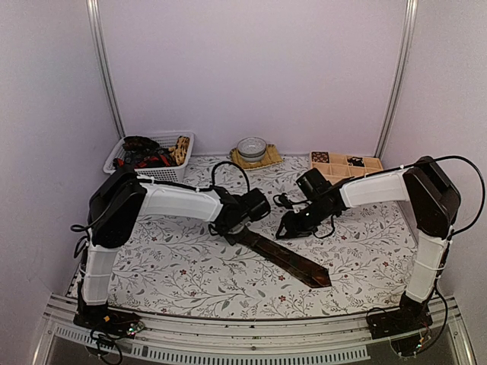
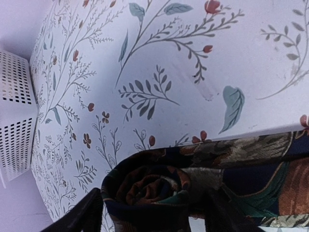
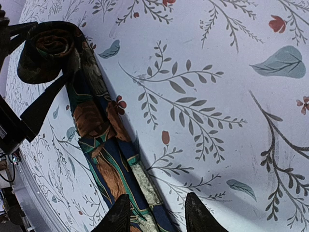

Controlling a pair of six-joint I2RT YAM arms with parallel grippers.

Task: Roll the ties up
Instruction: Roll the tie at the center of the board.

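Tie (image 1: 285, 260) lies diagonally on the floral tablecloth (image 1: 183, 266), far end rolled, pointed tip toward us. We note the left gripper (image 1: 230, 230) parted, straddling the roll (image 2: 149, 186). Right gripper (image 3: 157, 215) is half-parted over the flat strip, holding nothing.

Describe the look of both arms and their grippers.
The left arm and right arm both have rounded white link shells between bulky black joint housings. Thin black cables trail along them. The left gripper and right gripper carry slim, tapered black fingers. No markings are legible.
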